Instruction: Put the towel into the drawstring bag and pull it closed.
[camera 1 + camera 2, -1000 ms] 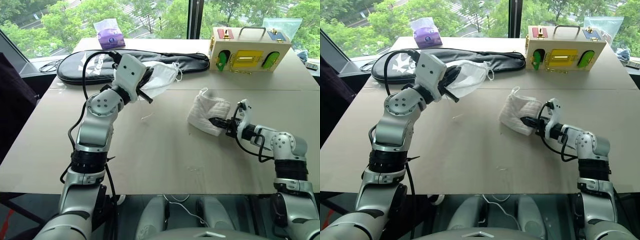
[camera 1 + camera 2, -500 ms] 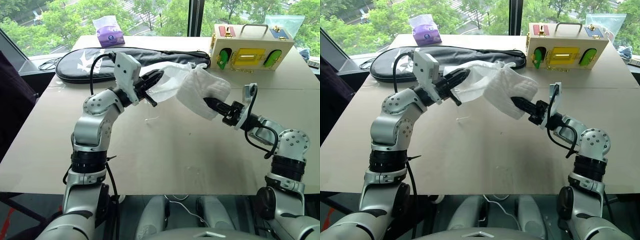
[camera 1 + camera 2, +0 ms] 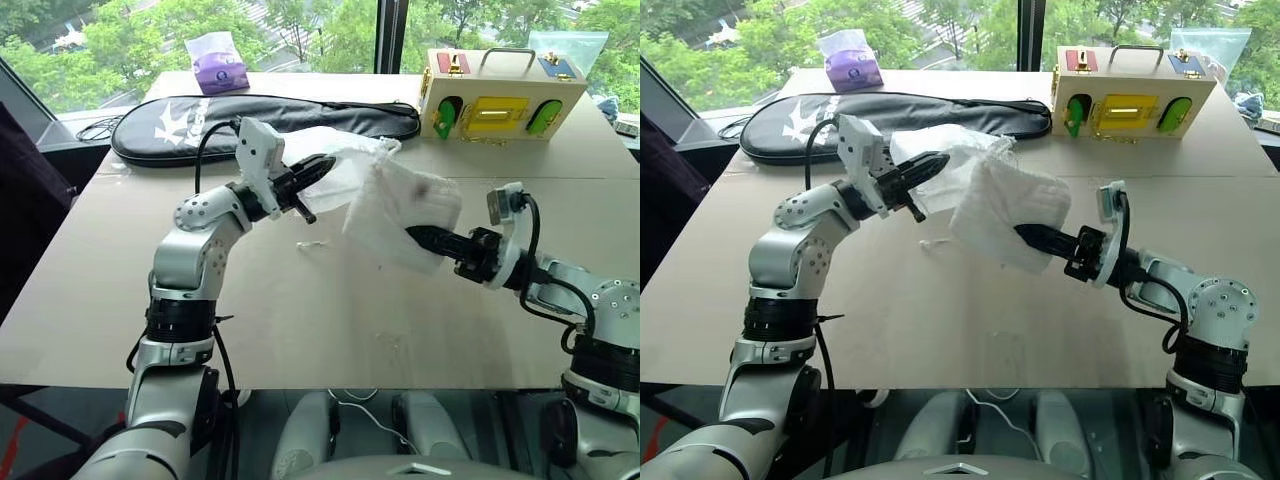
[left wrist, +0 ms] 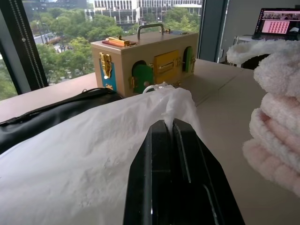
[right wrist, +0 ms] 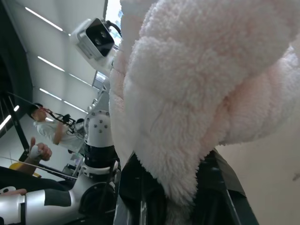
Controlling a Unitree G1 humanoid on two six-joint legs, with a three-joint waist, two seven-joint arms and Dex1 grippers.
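Left eye view: nearest the front edge of the tan bench (image 3: 300, 330), the right end effector (image 3: 425, 238) has its two black fingers clamped on the small off-white square towel (image 3: 405, 215), a thick ribbed cloth. The towel hangs clear of the bench surface, above its middle, bunched around the fingertips.

Just beside it, toward the left side, the left end effector (image 3: 322, 165) has its fingers pressed together on a fold of the thin smooth white drawstring bag (image 3: 345, 165). The bag is lifted off the bench and does not touch the towel.

Along the far edge lie a long black racket case (image 3: 200, 125), a purple tissue pack (image 3: 218, 70) at the far left corner, and a wooden latch box (image 3: 500, 95) with a metal handle toward the far right corner.
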